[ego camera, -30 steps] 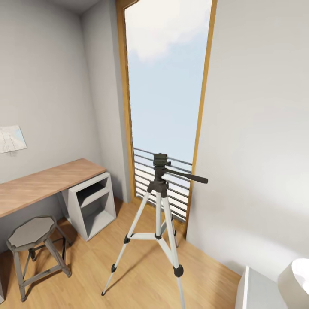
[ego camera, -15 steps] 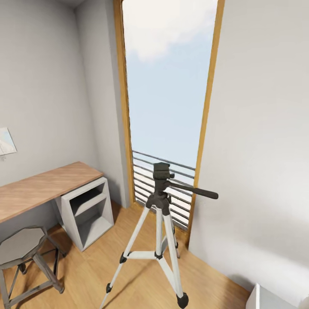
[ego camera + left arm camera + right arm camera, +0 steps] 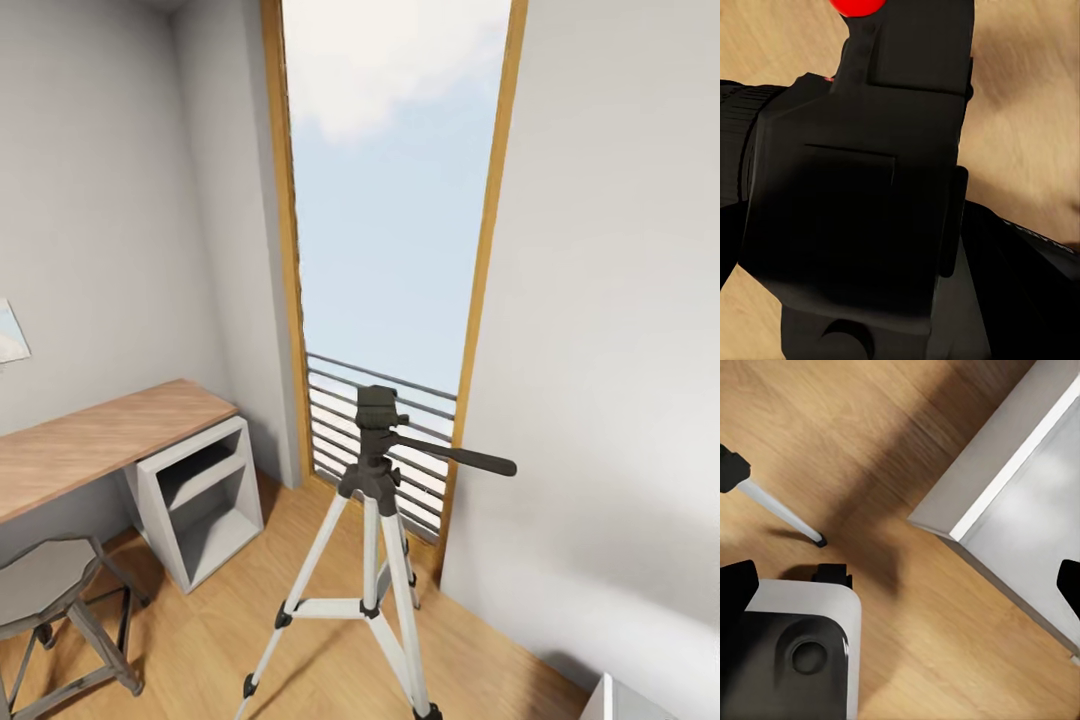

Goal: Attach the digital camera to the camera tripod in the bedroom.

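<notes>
The digital camera sits right against the left jaws, red dot at its upper edge; whether they grip it cannot be told. The right jaws stand open, holding nothing, over wood floor. The camera tripod stands upright before the window, near the desk.

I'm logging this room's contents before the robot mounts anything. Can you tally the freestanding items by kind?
Camera tripod: 1
Digital camera: 1
Stool: 1
Desk: 1
Low white cabinet: 1
Total: 5
</notes>
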Tool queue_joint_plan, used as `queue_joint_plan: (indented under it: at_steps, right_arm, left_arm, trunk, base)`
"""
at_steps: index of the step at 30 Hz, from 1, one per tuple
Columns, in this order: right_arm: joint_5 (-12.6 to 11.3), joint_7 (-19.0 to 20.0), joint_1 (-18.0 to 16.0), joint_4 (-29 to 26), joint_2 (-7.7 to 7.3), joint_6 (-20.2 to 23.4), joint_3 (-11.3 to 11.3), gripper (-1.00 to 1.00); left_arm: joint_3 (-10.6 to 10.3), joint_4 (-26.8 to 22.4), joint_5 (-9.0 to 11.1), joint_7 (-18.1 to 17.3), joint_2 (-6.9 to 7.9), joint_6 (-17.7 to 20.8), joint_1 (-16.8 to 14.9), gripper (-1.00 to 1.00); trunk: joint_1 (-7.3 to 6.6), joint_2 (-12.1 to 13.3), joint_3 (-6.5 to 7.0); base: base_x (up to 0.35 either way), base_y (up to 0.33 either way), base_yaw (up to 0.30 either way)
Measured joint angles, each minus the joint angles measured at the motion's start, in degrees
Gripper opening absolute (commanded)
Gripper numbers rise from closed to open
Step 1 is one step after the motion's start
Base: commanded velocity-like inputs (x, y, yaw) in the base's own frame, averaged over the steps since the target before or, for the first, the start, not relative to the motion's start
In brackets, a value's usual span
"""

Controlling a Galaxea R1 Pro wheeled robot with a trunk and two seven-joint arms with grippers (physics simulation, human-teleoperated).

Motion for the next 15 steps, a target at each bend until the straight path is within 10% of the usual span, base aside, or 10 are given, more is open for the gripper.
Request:
queue_joint_plan:
  at_steps: [15]
  right_arm:
    - [0.0,0.0,0.0,0.0,0.07,0.07,0.03,1.0]
  left_arm:
    - [0.0,0.0,0.01,0.0,0.0,-0.01,0.0,-1.0]
  trunk:
    - [0.0,0.0,0.0]
  base:
    - [0.002,0.0,-0.101]
